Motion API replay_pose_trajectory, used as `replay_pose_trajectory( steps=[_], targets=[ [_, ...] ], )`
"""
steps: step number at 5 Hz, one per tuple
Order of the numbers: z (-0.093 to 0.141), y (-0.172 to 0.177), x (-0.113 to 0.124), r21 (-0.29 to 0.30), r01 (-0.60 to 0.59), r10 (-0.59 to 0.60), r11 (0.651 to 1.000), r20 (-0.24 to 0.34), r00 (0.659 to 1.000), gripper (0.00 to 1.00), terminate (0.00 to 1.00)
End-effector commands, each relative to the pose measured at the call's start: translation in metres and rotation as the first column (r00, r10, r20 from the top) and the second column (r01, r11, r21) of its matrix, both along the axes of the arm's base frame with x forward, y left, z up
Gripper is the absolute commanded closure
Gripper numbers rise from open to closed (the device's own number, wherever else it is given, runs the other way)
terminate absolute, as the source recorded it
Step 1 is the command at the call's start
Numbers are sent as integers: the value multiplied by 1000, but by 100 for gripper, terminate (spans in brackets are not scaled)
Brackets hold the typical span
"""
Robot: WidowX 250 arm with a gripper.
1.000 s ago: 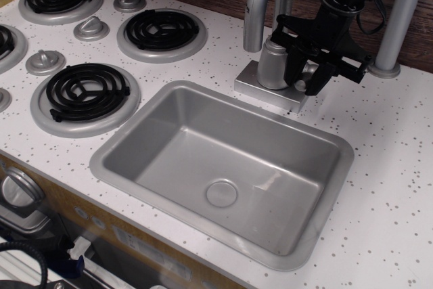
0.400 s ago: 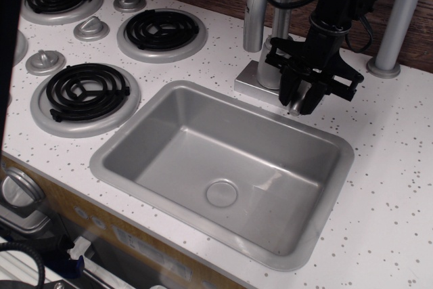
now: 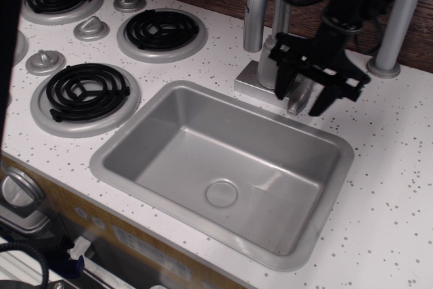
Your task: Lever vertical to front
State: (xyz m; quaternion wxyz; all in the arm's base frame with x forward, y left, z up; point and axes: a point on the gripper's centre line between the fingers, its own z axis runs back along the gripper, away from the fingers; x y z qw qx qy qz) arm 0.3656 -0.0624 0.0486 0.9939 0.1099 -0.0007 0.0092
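fingers spread astride the lever, just above the sink's back rim.

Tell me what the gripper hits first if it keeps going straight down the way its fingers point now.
Most likely the lever, which sits between the open fingers of the gripper. Past that lies the faucet base and the back rim of the sink, though depth from this single view is uncertain.

- We see no readable text, labels, brands or nos. anywhere.
- Lower-left front panel has small marks, too blurry to read.
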Motion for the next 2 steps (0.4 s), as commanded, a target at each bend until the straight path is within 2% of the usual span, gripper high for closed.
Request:
replay_pose_trajectory(
  steps=[1,2],
  targets=[
    [44,5,0,1,-26,26,1000,102,994,0,0],
    [44,6,-3,0,-22,22,1000,113,993,0,100]
  ],
)
